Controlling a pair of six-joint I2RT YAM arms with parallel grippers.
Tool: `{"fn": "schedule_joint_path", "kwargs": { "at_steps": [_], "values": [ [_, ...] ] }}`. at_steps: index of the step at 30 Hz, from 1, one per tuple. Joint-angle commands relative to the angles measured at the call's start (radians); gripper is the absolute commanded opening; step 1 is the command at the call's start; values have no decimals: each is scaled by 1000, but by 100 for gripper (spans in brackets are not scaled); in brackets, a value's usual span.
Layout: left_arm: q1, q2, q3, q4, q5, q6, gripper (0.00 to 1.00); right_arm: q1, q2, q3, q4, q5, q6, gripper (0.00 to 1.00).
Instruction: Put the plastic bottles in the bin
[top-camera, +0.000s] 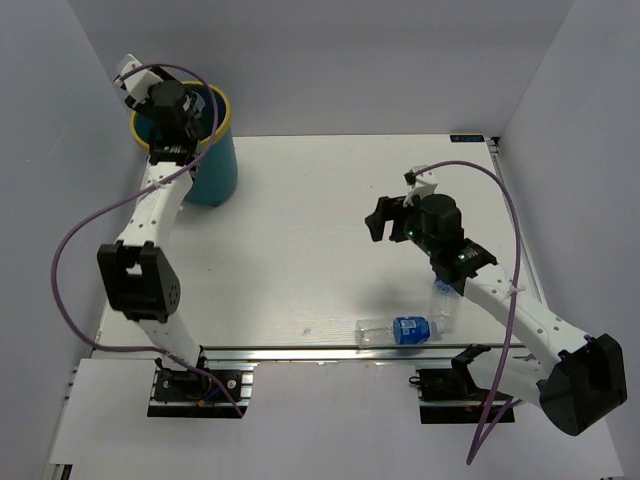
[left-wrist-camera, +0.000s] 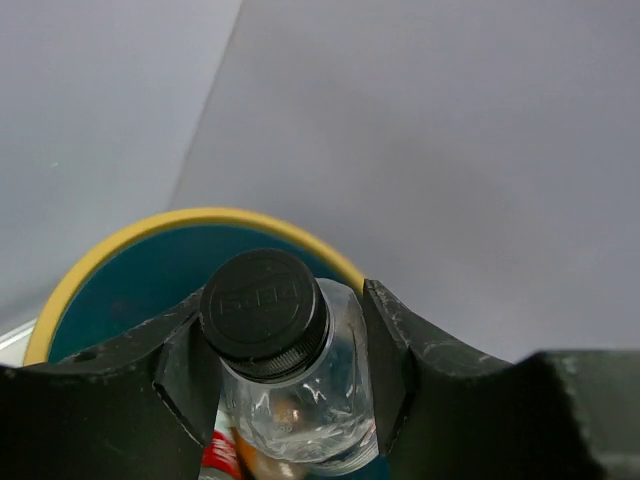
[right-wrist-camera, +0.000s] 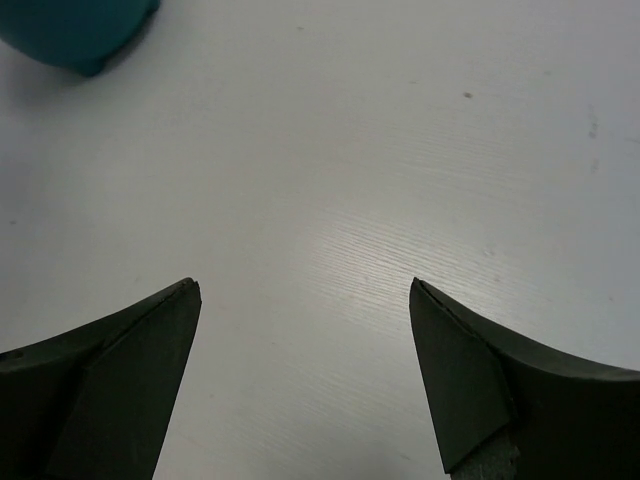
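My left gripper (top-camera: 172, 108) hangs over the bin (top-camera: 215, 165), a teal-blue bucket with a yellow rim (left-wrist-camera: 150, 228). In the left wrist view this gripper (left-wrist-camera: 285, 310) is shut on a clear plastic bottle (left-wrist-camera: 305, 405) with a black cap, cap towards the camera. Below it, inside the bin, a red label (left-wrist-camera: 213, 455) and something orange (left-wrist-camera: 250, 462) show. A clear bottle with a blue label (top-camera: 400, 329) lies near the table's front edge. Another clear bottle (top-camera: 443, 298) lies partly under my right arm. My right gripper (top-camera: 385, 222) (right-wrist-camera: 305, 290) is open and empty above bare table.
The white table (top-camera: 300, 230) has grey walls on the left, back and right. The bin's base shows in the right wrist view (right-wrist-camera: 70, 30) at the top left. The arm bases and cables sit at the front edge.
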Motion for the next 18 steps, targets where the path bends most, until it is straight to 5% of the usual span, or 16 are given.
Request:
{"fn": "schedule_joint_path", "kwargs": {
  "at_steps": [1,2,3,4,12,18],
  "values": [
    [6,99,124,-68,-119,89,45,-24,-45,17,-98,182,33,89],
    [4,125,222,-107,-114,92,53,-41,-50,17,-126,210,69,89],
    [4,148,273,-153,-103,87,92,-49,-50,22,-202,237,93,89],
    [4,186,316,-243,-90,80,98,-70,-47,34,-244,298,117,89],
    [4,117,402,-412,85,31,98,-287,-84,-16,-515,371,281,89],
    [1,-34,266,-422,499,-29,98,-357,-120,-104,-641,334,315,89]
  ]
}}
